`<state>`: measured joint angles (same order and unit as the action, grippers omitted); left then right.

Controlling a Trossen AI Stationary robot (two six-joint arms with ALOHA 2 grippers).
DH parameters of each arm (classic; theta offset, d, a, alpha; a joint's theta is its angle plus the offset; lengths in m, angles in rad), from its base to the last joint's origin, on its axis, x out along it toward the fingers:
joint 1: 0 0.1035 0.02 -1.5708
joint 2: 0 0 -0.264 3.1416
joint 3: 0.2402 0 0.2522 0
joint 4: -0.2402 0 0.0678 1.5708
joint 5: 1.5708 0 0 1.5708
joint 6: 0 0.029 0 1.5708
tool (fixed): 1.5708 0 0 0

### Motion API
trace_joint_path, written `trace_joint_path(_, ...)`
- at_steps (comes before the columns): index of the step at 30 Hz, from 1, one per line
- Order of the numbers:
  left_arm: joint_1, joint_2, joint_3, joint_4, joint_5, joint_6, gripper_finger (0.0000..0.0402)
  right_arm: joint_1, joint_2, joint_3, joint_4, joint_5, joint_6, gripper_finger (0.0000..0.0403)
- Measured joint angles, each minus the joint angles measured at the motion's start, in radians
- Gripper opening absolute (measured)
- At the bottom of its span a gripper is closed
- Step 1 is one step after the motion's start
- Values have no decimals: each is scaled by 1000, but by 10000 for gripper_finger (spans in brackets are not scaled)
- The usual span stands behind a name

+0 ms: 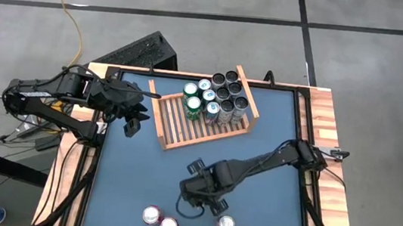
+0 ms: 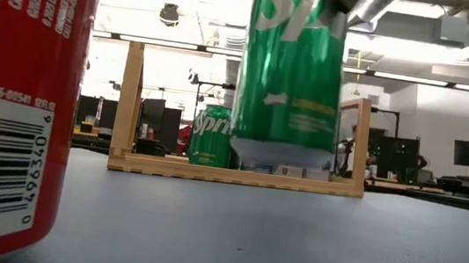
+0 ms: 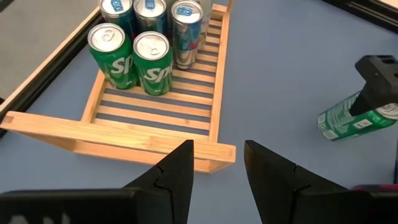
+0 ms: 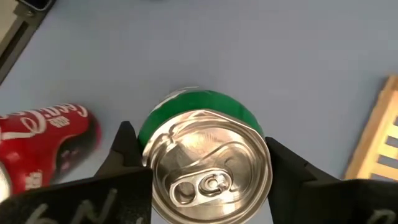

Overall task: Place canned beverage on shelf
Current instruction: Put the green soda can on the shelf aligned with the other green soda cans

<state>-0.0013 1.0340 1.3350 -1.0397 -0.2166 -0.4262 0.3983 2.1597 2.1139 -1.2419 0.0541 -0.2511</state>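
a green can (image 4: 202, 158) is pinched between the two dark fingers of the right gripper (image 1: 204, 193), over the blue table (image 1: 280, 160) near its front middle. in the low view the green can (image 2: 292, 72) is seen raised off the table surface, with its base above the mat and the shelf behind it. in the left wrist view the same can (image 3: 348, 118) is seen tilted under the right arm's black fingers.

the shelf (image 1: 177, 129), a light wooden slatted rack, is set at an angle on the far half of the table. its far right part is filled with upright cans: two green ones (image 1: 192, 104), several silver-and-blue ones (image 1: 213, 110) and a group of dark-topped ones (image 1: 229, 86). the near left part of the slats is left bare.

the left gripper (image 1: 134, 120) is held just beside the shelf's left end, above the table, with its fingers (image 3: 177, 171) partly spread and nothing between them.

two red cans (image 1: 159, 221) are stood side by side at the near edge of the table, and a third red can (image 1: 226, 225) is stood to their right, close by the right gripper.
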Motion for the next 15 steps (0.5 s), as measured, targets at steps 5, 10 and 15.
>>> trace_joint_path(5, 0, 0, 0, 0, -2, 30, 128, -67, 1, 59, -61, 17, -35, 164)
trace_joint_path(10, 0, 0, 0, 0, -9, 51, 128, -155, 1, 111, -125, 98, -97, 164)
trace_joint_path(15, 0, 0, 0, -1, -16, 88, 128, -262, 1, 153, -120, 133, -148, 165)
